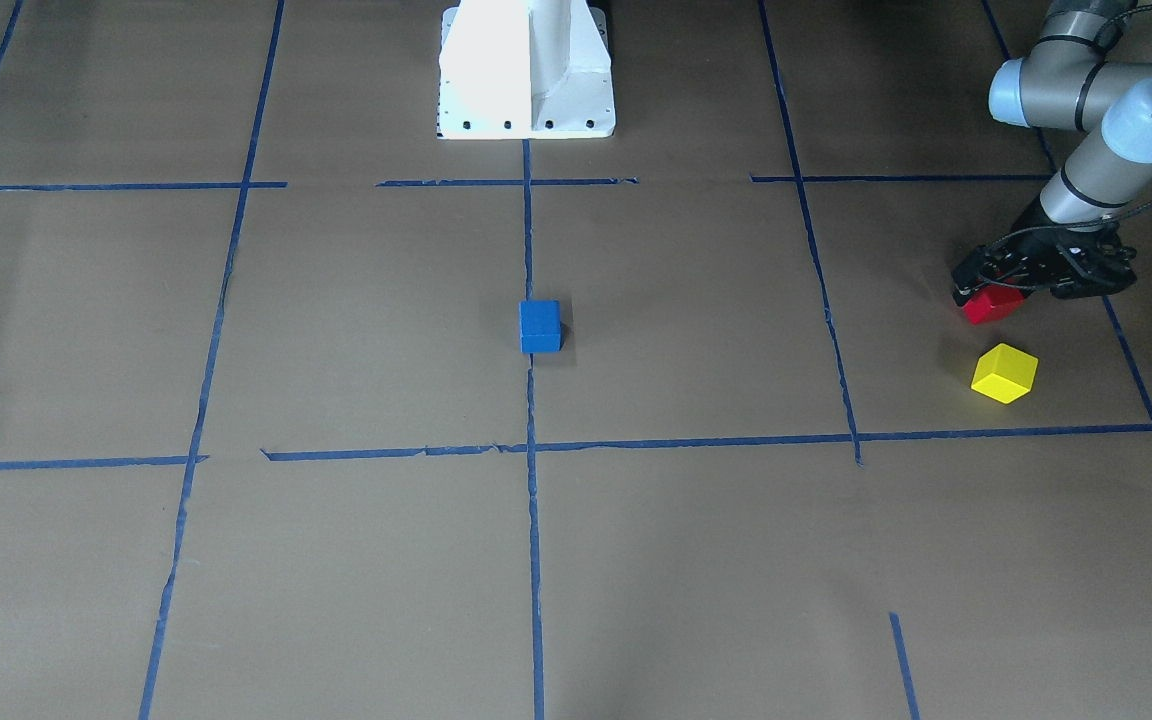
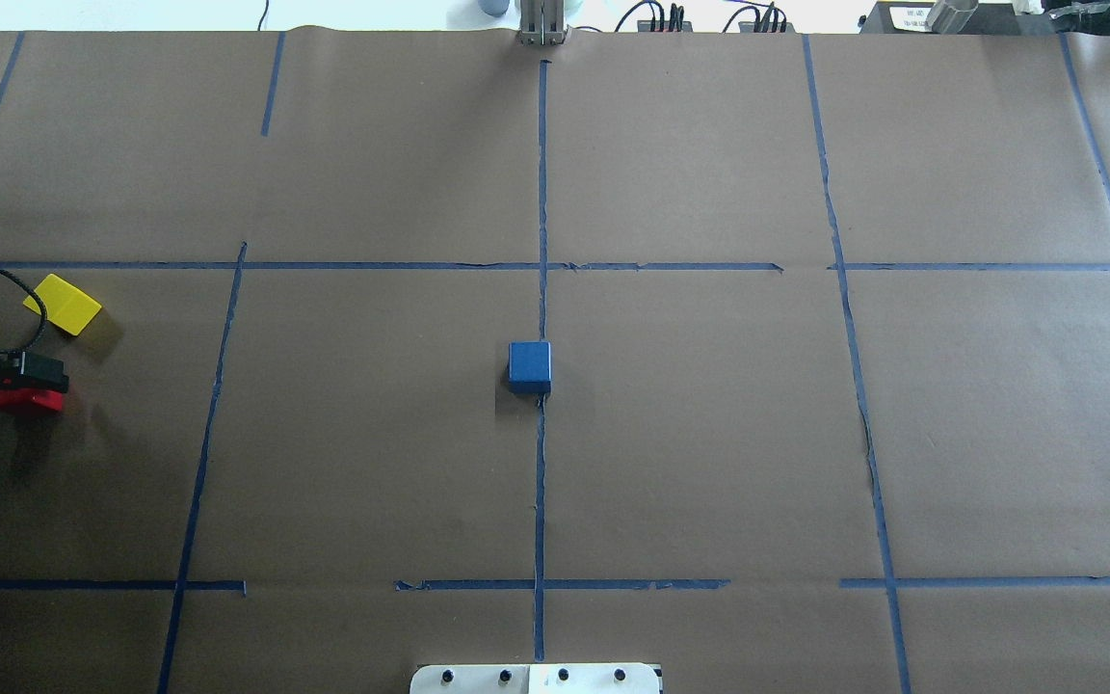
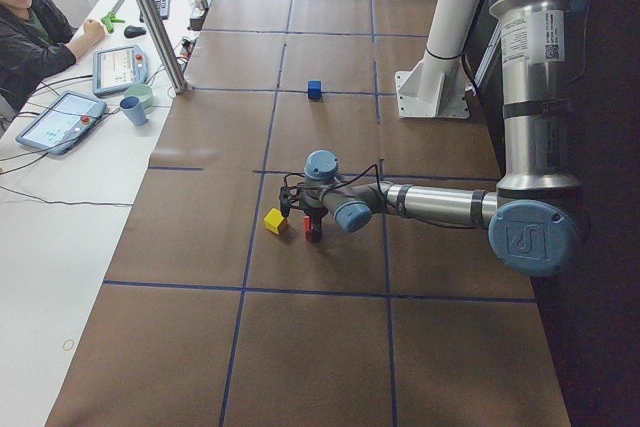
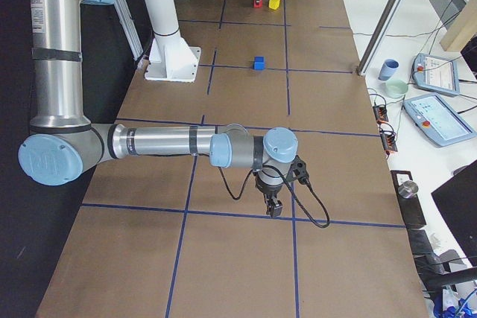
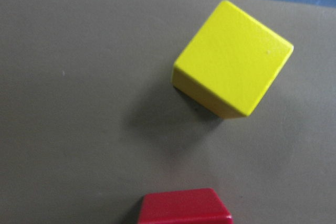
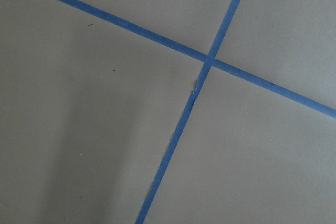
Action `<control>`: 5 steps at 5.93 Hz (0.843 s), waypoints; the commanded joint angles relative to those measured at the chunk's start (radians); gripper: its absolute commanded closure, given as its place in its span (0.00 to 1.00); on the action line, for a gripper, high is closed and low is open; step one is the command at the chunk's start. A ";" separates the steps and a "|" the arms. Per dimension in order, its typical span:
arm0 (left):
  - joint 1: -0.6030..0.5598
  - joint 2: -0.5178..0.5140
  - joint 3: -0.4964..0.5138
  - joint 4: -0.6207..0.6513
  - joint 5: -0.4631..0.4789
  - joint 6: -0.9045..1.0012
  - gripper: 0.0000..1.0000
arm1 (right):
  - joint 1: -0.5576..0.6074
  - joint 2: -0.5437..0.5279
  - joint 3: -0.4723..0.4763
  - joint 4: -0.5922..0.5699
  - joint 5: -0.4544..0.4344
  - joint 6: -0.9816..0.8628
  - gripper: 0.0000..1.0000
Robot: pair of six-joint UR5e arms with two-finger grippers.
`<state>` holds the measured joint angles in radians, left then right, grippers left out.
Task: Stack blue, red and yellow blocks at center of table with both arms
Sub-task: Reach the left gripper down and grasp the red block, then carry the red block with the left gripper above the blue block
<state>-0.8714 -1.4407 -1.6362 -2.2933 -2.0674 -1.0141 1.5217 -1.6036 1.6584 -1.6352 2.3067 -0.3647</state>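
Note:
The blue block [image 1: 540,327] sits alone at the table's centre on a tape line, and also shows in the overhead view [image 2: 529,366]. My left gripper [image 1: 994,291] is at the table's far left side, open around the red block [image 1: 991,306], low over the paper; the overhead view shows this red block [image 2: 27,401] under the gripper. The yellow block [image 1: 1004,373] lies just beyond it, turned diagonally, and fills the left wrist view [image 5: 233,59] above the red block's top [image 5: 184,208]. My right gripper [image 4: 273,206] hangs over bare paper; I cannot tell if it is open.
The white robot pedestal [image 1: 526,70] stands at the table's near-robot edge. Blue tape lines [image 6: 207,61] divide the brown paper into squares. An operator [image 3: 30,27] sits beside tablets and a cup on a side desk beyond the table.

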 commanded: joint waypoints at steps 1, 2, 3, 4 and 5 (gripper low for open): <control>0.009 -0.003 0.009 0.003 0.000 0.005 0.90 | 0.000 -0.001 0.000 0.000 0.000 0.001 0.00; 0.009 -0.004 -0.002 0.003 0.000 0.006 1.00 | 0.000 -0.001 0.000 0.000 0.000 0.001 0.00; 0.008 -0.006 -0.031 0.014 -0.002 0.005 1.00 | 0.000 -0.001 0.000 0.000 0.000 0.001 0.00; 0.008 -0.039 -0.095 0.094 -0.002 0.009 1.00 | 0.000 -0.003 0.000 0.000 0.000 0.001 0.00; 0.009 -0.125 -0.153 0.173 0.001 0.009 1.00 | 0.000 -0.003 -0.002 0.000 0.000 0.001 0.00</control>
<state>-0.8631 -1.4973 -1.7315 -2.1952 -2.0684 -1.0058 1.5217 -1.6057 1.6578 -1.6352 2.3071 -0.3636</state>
